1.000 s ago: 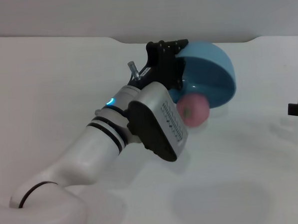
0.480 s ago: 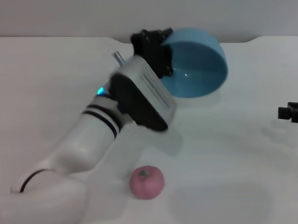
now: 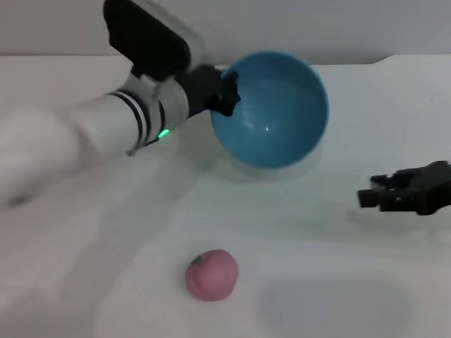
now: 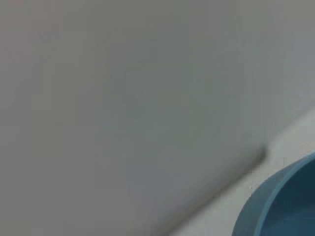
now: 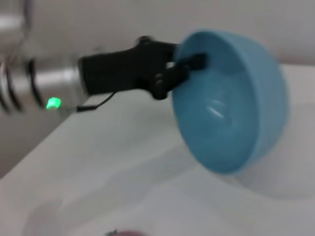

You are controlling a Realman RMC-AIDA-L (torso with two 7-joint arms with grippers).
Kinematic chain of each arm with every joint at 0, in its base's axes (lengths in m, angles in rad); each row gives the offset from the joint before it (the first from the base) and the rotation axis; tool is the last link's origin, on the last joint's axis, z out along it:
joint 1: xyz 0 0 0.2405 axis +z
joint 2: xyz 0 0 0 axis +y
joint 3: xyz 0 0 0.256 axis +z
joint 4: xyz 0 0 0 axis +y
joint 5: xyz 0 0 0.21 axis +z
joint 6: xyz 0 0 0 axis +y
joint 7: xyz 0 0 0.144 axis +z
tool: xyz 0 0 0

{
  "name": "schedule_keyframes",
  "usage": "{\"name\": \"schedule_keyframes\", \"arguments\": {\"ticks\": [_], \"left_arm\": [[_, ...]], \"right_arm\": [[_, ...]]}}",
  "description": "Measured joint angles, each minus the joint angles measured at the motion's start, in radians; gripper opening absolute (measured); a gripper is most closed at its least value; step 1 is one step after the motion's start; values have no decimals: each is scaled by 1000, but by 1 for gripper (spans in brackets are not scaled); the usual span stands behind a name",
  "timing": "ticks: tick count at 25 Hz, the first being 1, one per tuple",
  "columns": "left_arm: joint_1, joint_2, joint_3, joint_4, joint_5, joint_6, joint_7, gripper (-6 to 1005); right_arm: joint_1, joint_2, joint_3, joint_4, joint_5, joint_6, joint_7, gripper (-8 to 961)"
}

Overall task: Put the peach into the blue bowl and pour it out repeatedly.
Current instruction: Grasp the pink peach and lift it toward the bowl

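Observation:
The peach (image 3: pixel 211 274) lies on the white table near its front, apart from both grippers. My left gripper (image 3: pixel 225 93) is shut on the left rim of the blue bowl (image 3: pixel 271 110) and holds it at the back of the table, tilted with its empty inside facing forward. The right wrist view shows the same left gripper (image 5: pixel 184 64) pinching the blue bowl (image 5: pixel 231 103) at its rim. A piece of the blue bowl (image 4: pixel 275 206) shows in the left wrist view. My right gripper (image 3: pixel 372 191) reaches in from the right, open and holding nothing, to the right of the peach and farther back.
The white table (image 3: pixel 352 283) spreads around the peach, and a grey wall (image 3: pixel 339 19) rises right behind the bowl. My left forearm (image 3: pixel 73 139) crosses the back left of the table.
The peach dropped out of the tipped bowl and now lies at the table's front. My left arm lowered and turned the bowl back. My right gripper moved in leftward.

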Motion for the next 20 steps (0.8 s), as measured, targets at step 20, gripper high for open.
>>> {"name": "schedule_keyframes", "arguments": {"ticks": [20], "left_arm": [[-123, 15, -764, -3, 693, 880, -568, 0]], "right_arm": [[245, 11, -769, 103, 218, 269, -69, 613]]}}
